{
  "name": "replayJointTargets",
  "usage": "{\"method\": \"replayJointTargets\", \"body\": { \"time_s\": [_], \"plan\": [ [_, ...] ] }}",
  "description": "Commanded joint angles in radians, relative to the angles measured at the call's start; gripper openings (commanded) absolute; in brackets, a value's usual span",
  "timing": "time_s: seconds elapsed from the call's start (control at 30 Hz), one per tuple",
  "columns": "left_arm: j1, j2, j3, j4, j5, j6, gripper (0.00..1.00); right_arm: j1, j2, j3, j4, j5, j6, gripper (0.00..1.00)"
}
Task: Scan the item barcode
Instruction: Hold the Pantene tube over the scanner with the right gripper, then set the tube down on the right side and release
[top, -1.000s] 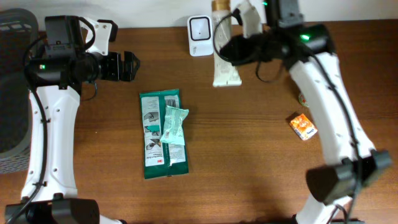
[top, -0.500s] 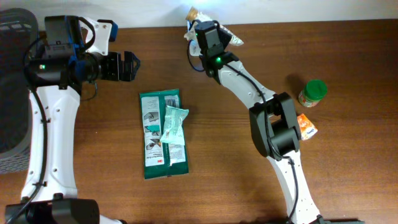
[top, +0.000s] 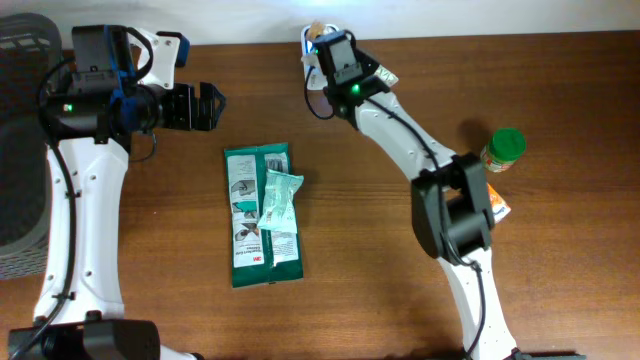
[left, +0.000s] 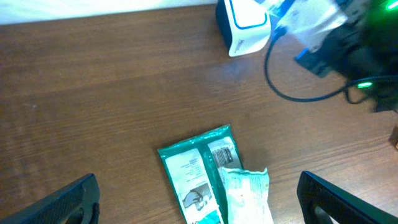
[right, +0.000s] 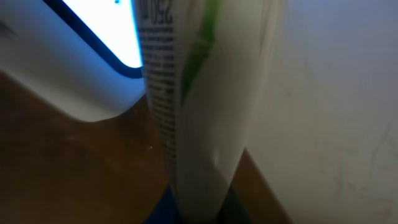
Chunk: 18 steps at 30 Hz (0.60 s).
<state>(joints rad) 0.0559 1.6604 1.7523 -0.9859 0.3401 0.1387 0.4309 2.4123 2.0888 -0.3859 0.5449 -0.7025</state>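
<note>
Right gripper (top: 330, 38) is up at the far edge of the table (top: 400, 290), clenched on the white tube (right: 193, 112). The wrist view shows the tube's fine black print and green streak right beside the scanner (left: 244, 25), whose window glows bright. The tube stands tall in that view; what's inside it can't be told.

Left gripper (top: 210, 105) hangs released, jaws spread wide, well apart from the scanner. Mid-table lies a green packet (top: 255, 235), sealed and flat, with a pale packet (top: 281, 200) resting on top of it.

Over on the right, a jar (top: 503, 150) stands upright with its green lid on, contents unreadable. An orange packet (top: 497, 207) peeks out just beside the right arm.
</note>
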Motion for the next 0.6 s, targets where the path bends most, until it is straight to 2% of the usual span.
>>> {"method": "replayJointTargets", "body": {
  "time_s": [0.0,0.03,0.1,0.13,0.23,0.33,0.37,0.43,0.53,0.57],
  "plan": [
    [0.005,-0.006,0.010,-0.001,0.000,0.016,0.99,-0.018,-0.294,0.031,-0.143,-0.241,0.369,0.04],
    [0.005,-0.006,0.010,-0.001,0.000,0.016,0.99,-0.034,-0.359,0.031,-0.236,-0.350,0.458,0.04],
    [0.005,-0.006,0.010,-0.001,0.000,0.016,0.99,-0.072,-0.456,0.031,-0.475,-0.424,0.630,0.04],
    [0.005,-0.006,0.010,-0.001,0.000,0.016,0.99,-0.108,-0.484,0.031,-0.640,-0.516,0.673,0.04],
    [0.005,-0.006,0.010,-0.001,0.000,0.016,0.99,-0.225,-0.474,-0.039,-0.968,-0.647,0.745,0.04],
    [0.005,-0.006,0.010,-0.001,0.000,0.016,0.99,-0.290,-0.474,-0.270,-0.984,-0.668,0.742,0.04],
    [0.005,-0.006,0.010,-0.001,0.000,0.016,0.99,-0.320,-0.474,-0.412,-0.917,-0.668,0.714,0.04],
    [0.005,-0.006,0.010,-0.001,0.000,0.016,0.99,-0.367,-0.474,-0.564,-0.808,-0.668,0.707,0.04],
    [0.005,-0.006,0.010,-0.001,0.000,0.016,0.99,-0.466,-0.474,-0.697,-0.671,-0.666,0.707,0.06],
    [0.005,-0.006,0.010,-0.001,0.000,0.017,0.99,-0.491,-0.474,-0.700,-0.668,-0.666,0.706,0.11]
  ]
}}
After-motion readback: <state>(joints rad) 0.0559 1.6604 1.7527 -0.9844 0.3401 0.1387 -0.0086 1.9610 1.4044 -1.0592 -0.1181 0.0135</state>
